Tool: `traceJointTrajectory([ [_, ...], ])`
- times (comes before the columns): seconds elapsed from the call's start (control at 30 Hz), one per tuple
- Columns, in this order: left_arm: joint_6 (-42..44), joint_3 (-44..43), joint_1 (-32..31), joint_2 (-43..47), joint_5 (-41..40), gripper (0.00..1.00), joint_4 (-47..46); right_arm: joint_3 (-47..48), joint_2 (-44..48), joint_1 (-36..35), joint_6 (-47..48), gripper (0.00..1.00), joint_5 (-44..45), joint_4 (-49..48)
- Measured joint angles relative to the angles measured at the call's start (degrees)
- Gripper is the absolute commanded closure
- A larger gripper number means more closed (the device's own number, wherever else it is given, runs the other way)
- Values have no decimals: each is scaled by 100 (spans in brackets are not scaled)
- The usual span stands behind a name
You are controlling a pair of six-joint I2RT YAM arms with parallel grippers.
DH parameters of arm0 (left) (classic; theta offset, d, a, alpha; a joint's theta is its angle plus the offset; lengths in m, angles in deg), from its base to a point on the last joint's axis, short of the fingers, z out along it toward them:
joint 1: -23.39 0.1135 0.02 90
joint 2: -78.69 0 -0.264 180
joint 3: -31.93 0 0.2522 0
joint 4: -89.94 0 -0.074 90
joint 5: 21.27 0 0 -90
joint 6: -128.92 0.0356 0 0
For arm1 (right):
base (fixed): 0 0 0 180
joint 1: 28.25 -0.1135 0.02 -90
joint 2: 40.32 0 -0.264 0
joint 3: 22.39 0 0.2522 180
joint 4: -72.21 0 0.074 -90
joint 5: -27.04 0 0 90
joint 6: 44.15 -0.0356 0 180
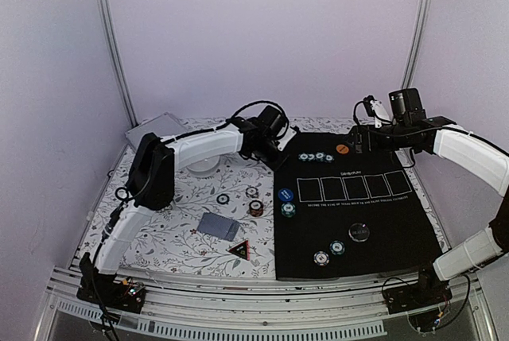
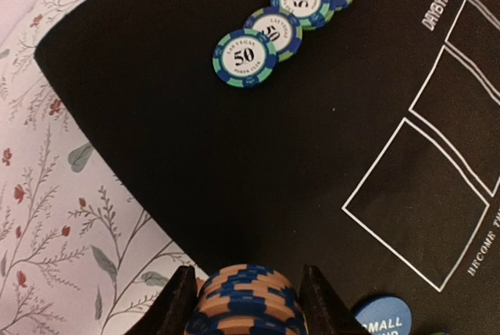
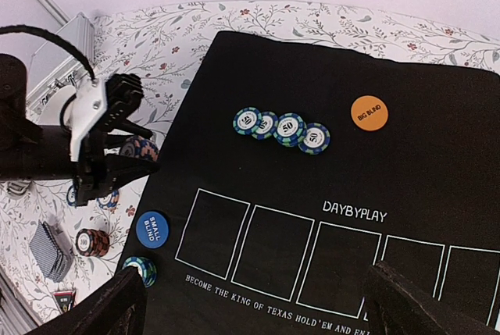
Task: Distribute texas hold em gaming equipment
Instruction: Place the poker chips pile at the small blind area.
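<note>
My left gripper [image 2: 247, 274] is shut on a small stack of orange-and-blue chips [image 2: 248, 304], held over the left edge of the black mat [image 2: 234, 163]; in the top view it [image 1: 274, 150] is at the mat's far left corner. A row of several blue-green "50" chips [image 2: 273, 32] lies ahead of it, also seen in the right wrist view [image 3: 281, 128]. The blue small-blind button [image 3: 152, 228] and a teal chip stack [image 3: 141, 269] lie on the mat's left side. The orange big-blind button [image 3: 369, 112] lies just right of the row. My right gripper [image 3: 250, 311] is open and empty above the mat.
A black disc [image 1: 359, 233] and two chips [image 1: 329, 253] lie on the near part of the mat. On the floral cloth are loose chips [image 1: 251, 192], a red-brown stack [image 3: 91, 240], fanned grey-blue cards [image 1: 217, 226] and a triangular marker [image 1: 239, 249]. A silver case [image 1: 155, 130] and a white bowl [image 1: 203, 168] stand far left.
</note>
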Motion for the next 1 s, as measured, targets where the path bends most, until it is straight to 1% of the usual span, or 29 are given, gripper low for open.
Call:
traceJointTrajectory([
  [0.13,142,-402,0,-501,90,100,116,0,-44,0,2,1,0,2],
  [0.3,199,-629,0,-815,208,100,170,0,-105,0,0,1,-2,15],
  [0.5,214,-649,-7,-844,369,100,170,0,-129,0,0,1,-2,17],
  [0.8,280,-579,-72,-828,372,100,251,0,-129,0,0,1,-7,17],
  [0.83,293,-577,-72,-826,367,96,251,0,-129,0,0,1,-7,17],
  [0.9,315,-577,-74,-826,361,83,254,0,-129,0,0,1,-9,17],
  [1.0,343,-577,-74,-826,358,66,254,0,-129,0,0,1,-9,17],
])
